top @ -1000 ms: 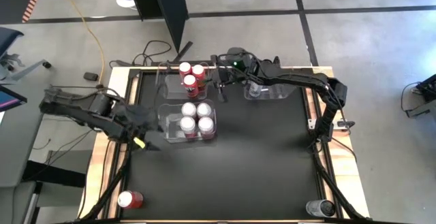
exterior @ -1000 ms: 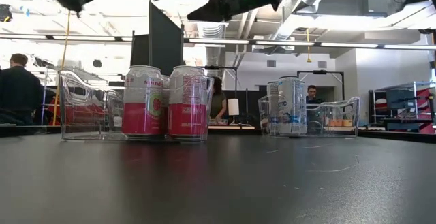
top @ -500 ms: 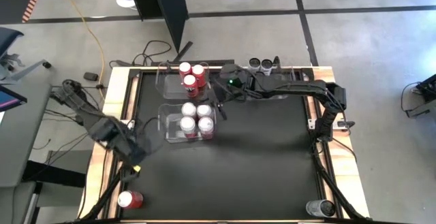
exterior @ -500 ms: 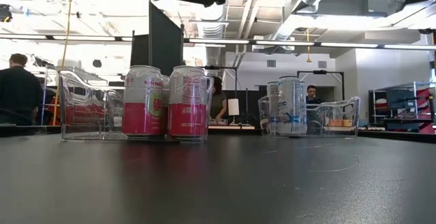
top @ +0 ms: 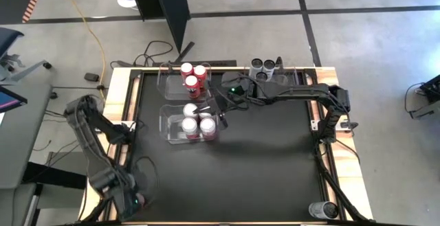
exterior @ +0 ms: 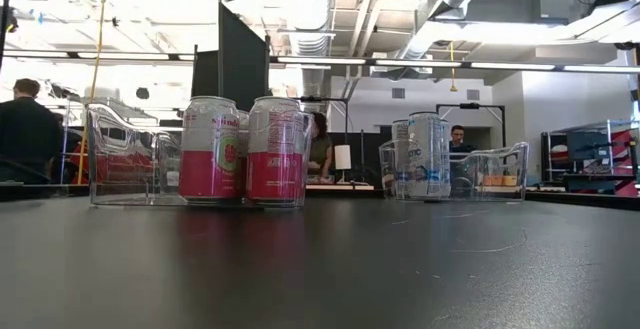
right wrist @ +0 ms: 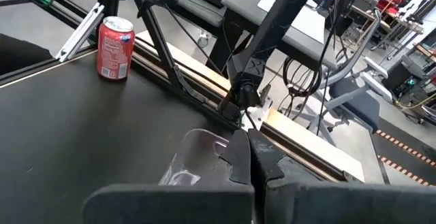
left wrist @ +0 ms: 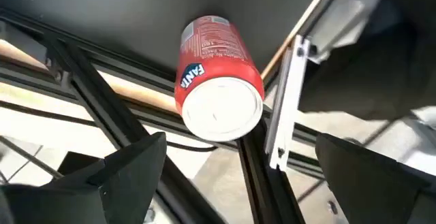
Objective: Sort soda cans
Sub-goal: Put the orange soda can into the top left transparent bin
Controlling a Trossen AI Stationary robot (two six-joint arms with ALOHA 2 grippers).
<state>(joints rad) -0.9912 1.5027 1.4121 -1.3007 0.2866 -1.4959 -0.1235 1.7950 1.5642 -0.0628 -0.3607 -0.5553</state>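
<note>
Black mat (top: 261, 150) lies bare — bins (top: 172, 126) crowd its far side.

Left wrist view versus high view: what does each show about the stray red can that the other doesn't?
The left wrist view clearly shows the stray red can, standing upright at the table's near-left corner, between the left gripper's open fingers. Only the high view shows the sorted cans: red cans and pink-and-white cans in clear bins, plus a dark can at the near-right corner. Both show the black tabletop.
</note>
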